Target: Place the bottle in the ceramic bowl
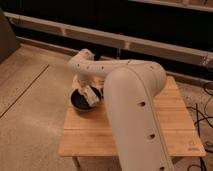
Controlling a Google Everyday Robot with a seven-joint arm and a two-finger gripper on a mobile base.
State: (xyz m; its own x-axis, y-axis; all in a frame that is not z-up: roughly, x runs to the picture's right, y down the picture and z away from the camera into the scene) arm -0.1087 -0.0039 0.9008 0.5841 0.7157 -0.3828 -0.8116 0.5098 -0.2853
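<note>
Fingers (91, 96) over ceramic bowl (79, 103), bottle unseen

Ceramic bowl (80, 102) on table (175, 135) left rear, gripper (90, 96) over it

There is one view only, so nothing is shared with a second camera. It looks down from above and from behind the robot's arm (135, 115), whose thick white upper link rises from the bottom edge and fills much of the middle, very near the lens. The camera faces forward across the wooden worktop (172, 125) toward a dark wall with pale horizontal rails at the back. The arm reaches away to the far left corner of the worktop, where the pincer (90, 95) hangs over the ceramic bowl (80, 103), a middling way off. Floor shows on the left.
</note>
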